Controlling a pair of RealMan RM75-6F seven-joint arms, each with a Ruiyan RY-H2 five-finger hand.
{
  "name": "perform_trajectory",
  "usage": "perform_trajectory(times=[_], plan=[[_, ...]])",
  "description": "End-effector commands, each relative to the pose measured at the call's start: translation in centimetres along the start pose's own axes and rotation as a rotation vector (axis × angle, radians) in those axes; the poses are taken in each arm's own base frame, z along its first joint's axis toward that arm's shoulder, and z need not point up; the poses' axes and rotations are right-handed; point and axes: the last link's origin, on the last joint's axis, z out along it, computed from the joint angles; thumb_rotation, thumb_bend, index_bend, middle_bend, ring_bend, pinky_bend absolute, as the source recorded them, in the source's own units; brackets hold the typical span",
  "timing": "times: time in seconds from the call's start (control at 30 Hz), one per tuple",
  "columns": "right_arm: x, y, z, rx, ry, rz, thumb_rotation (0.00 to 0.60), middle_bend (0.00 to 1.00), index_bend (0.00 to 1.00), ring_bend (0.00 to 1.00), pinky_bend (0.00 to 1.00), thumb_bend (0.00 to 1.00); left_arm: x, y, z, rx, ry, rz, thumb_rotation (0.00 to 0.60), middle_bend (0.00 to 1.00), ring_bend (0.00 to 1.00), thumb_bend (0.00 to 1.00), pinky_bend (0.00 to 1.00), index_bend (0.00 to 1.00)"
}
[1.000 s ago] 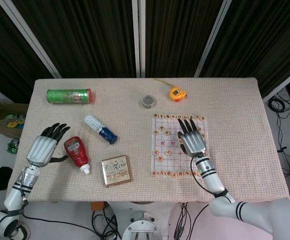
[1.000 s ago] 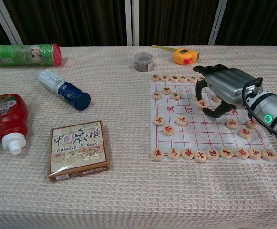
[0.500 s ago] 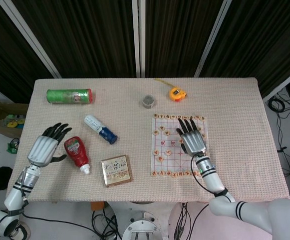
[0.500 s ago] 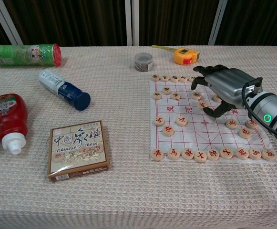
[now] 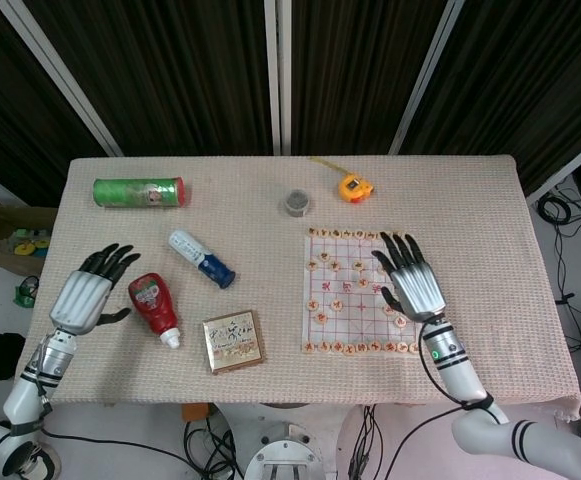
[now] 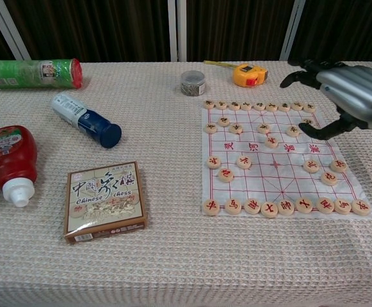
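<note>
From the head view, the right hand (image 5: 415, 283) is hovering over the chessboard's (image 5: 358, 291) right side, hiding several pieces, fingers spread and holding nothing. The left hand (image 5: 88, 292) is hovering open beside the ketchup bottle (image 5: 153, 304), apart from it.

In the chest view, the right hand (image 6: 344, 96) is being cropped at the frame's edge, empty; the left hand is lying outside this frame.

White square paper chessboard (image 6: 276, 165): red grid lines. Round tan wooden chess pieces (image 6: 269, 209): red and black characters. Silver-and-black right hand (image 5: 415, 285).
</note>
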Motion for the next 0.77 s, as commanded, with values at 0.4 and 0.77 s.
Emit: perform_trajectory(times=[0.4,0.77], plan=[[7.9,12.7,-16.0,-0.330,0.060,-0.007,0.600,0.00,0.00,0.00,0.00,0.25,3.0,-2.2,-4.9,0.097,0.030,0.021,0.431,0.11,0.08,0.05,0.20,0.16],[6.6,15.4,-21.1,-0.461,0.018,0.008,0.600,0.00,0.00,0.00,0.00,0.27,4.7,-4.8,-9.5,0.231,0.020,0.038,0.341,0.11,0.08,0.05,0.20,0.15]])
